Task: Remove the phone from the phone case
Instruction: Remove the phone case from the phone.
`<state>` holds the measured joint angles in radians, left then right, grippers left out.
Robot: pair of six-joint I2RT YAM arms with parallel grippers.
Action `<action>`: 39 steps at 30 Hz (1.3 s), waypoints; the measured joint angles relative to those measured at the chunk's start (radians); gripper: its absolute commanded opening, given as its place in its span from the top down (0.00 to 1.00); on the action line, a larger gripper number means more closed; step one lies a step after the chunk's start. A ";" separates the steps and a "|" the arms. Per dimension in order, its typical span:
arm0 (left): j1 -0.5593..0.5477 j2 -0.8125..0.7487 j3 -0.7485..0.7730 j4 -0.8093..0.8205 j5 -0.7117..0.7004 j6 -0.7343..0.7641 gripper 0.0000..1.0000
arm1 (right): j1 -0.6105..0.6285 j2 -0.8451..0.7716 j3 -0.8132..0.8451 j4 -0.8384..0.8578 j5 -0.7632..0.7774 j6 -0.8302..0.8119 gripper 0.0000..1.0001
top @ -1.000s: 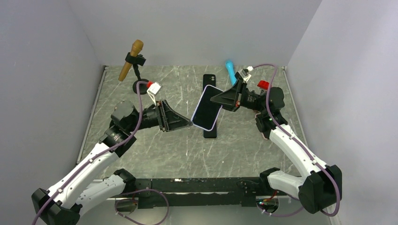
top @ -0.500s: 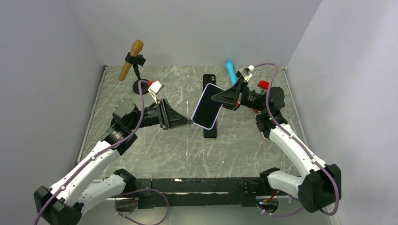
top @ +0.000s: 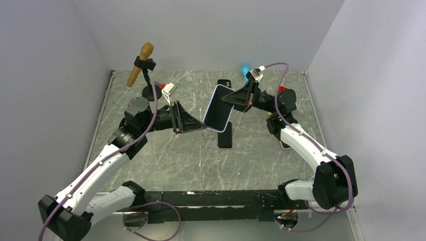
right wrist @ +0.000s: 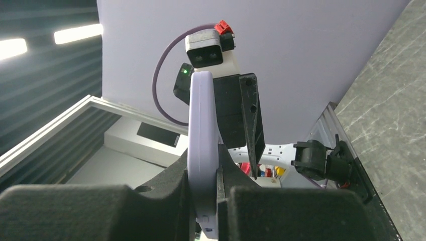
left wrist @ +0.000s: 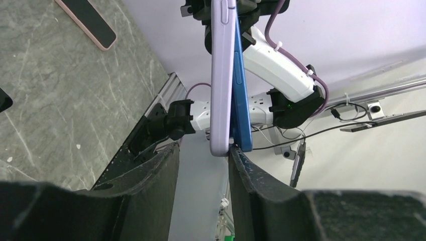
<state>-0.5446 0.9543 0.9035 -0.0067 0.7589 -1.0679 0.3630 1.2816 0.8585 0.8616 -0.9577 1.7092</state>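
Observation:
The phone in its lavender case (top: pixel 218 114) is held in the air over the table's middle, dark screen up. My right gripper (top: pixel 227 100) is shut on its far right edge; in the right wrist view (right wrist: pixel 203 161) both pads clamp the lavender case (right wrist: pixel 202 125). My left gripper (top: pixel 205 127) is open at the phone's near left corner. In the left wrist view (left wrist: pixel 202 148) the case (left wrist: pixel 221 75) and the blue phone body (left wrist: pixel 241 100) stand edge-on, parted slightly at the bottom corner, where my left gripper's fingertip (left wrist: pixel 236 156) touches the seam.
A black phone (top: pixel 225 139) lies flat on the marble table under the held one. A brown microphone (top: pixel 140 64) on a black stand (top: pixel 150 92) is at the back left. A light blue object (top: pixel 245 70) lies at the back. Grey walls close three sides.
The right gripper and the held phone have moved a little toward the back and left, the left gripper only toward the back, and the phone stands more upright. The left fingertip stays at its near corner.

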 measured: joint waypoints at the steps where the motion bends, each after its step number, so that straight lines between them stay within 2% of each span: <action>1: 0.000 0.008 0.010 -0.007 0.001 0.003 0.55 | 0.001 0.002 0.007 -0.008 0.002 -0.006 1.00; 3: 0.000 0.025 0.026 -0.019 0.015 0.009 0.58 | 0.006 0.002 0.032 -0.046 0.006 -0.033 1.00; 7: 0.000 0.062 0.055 -0.025 0.061 0.007 0.73 | 0.012 0.002 0.067 -0.088 0.014 -0.090 1.00; 16: 0.002 0.119 0.035 0.005 0.112 -0.034 0.88 | 0.020 0.013 0.092 -0.198 0.045 -0.231 1.00; 20: 0.003 0.183 0.026 0.055 0.159 -0.101 0.92 | 0.035 0.017 0.128 -0.275 0.098 -0.339 1.00; 22: 0.003 0.196 -0.004 0.100 0.160 -0.139 0.99 | 0.050 0.024 0.130 -0.278 0.122 -0.369 1.00; 24: 0.003 0.192 -0.032 0.101 0.148 -0.153 1.00 | 0.072 0.041 0.130 -0.278 0.140 -0.389 1.00; 26: 0.002 0.185 -0.028 0.026 0.107 -0.132 1.00 | 0.088 0.061 0.130 -0.278 0.154 -0.399 1.00; 30: -0.009 0.216 0.104 -0.315 -0.085 -0.051 1.00 | 0.100 0.111 0.129 -0.267 0.198 -0.403 1.00; 32: -0.011 0.253 0.184 -0.451 -0.179 -0.006 1.00 | 0.102 0.155 0.127 -0.204 0.222 -0.371 1.00; 35: -0.010 0.296 0.232 -0.537 -0.310 0.036 1.00 | 0.116 0.211 0.113 -0.092 0.243 -0.254 1.00; 39: -0.013 0.315 0.233 -0.588 -0.393 0.048 1.00 | 0.139 0.279 0.087 0.026 0.248 -0.161 1.00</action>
<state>-0.5571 1.2697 1.1362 -0.5949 0.3664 -1.0203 0.5022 1.5604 0.9459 0.8871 -0.7101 1.5482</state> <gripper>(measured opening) 0.121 0.181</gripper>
